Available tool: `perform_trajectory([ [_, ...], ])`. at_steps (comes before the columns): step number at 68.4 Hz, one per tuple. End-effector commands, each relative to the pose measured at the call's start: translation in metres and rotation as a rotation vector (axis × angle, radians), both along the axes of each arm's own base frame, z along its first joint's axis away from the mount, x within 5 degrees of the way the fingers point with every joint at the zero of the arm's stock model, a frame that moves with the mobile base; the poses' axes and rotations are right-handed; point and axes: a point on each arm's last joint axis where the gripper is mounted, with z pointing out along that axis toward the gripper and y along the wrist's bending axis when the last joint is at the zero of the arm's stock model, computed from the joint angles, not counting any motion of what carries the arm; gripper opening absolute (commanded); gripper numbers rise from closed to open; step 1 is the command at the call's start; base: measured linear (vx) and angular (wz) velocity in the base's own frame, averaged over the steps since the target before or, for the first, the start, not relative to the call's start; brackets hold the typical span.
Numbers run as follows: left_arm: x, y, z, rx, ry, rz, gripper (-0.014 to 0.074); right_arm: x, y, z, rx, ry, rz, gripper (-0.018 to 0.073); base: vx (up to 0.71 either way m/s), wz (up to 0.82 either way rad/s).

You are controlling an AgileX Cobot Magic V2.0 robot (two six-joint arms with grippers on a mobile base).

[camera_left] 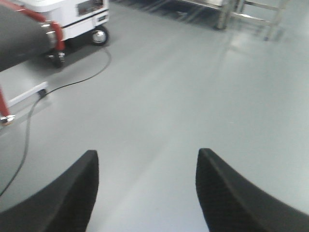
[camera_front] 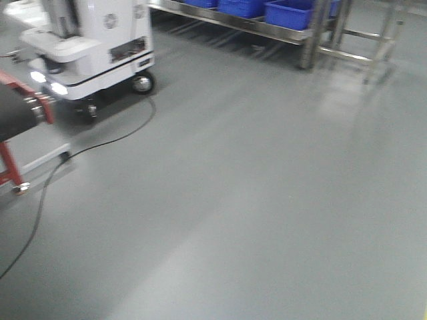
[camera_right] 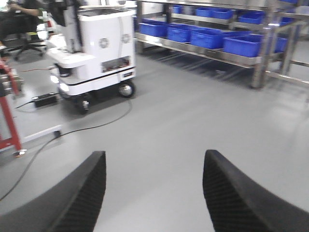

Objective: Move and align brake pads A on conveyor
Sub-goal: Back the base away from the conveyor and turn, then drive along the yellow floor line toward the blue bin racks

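No brake pads show in any view. Only the conveyor's end is visible: a dark charcoal belt [camera_front: 12, 113] wrapped round a roller on a red frame, at the left edge of the front view and at the upper left of the left wrist view as the belt [camera_left: 21, 36]. My left gripper [camera_left: 147, 153] is open over bare grey floor, holding nothing, well right of and below the belt's end. My right gripper [camera_right: 155, 153] is open too, also over floor, with nothing between its fingers.
A white mobile robot base [camera_front: 93, 47] stands beyond the conveyor's end. A black cable [camera_front: 100, 143] snakes over the floor from it. A steel rack with blue crates [camera_right: 217, 41] runs along the back. A seated person [camera_right: 19, 14] is far left.
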Motion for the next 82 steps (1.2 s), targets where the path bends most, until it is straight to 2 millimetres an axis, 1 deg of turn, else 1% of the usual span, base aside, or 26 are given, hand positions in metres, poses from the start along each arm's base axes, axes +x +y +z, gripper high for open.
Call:
perform_trajectory([
  [1,0.0029,-0.0011,0.0135,-0.021,-0.087,-0.006,0.0433,0.0008,0.0002,0.0144,0.001,-0.091,0.002,0.0432,-0.07,-0.67],
  [56,0.0029,-0.0011,0.0135,-0.021,-0.087,-0.006,0.0433,0.0008,0.0002,0.0144,0.002,-0.091,0.002,0.0432,-0.06,-0.77],
  [67,0.0029,-0.0011,0.0135,-0.021,-0.087,-0.006,0.0433,0.0008,0.0002,0.0144,0.002,-0.091,0.002,0.0432,-0.01,-0.47],
  [82,0.0029,-0.0011,0.0135,-0.021,-0.087,-0.006,0.0433,0.0008,0.0002,0.0144,0.002,-0.091,0.002,0.0432,0.04,-0.22],
])
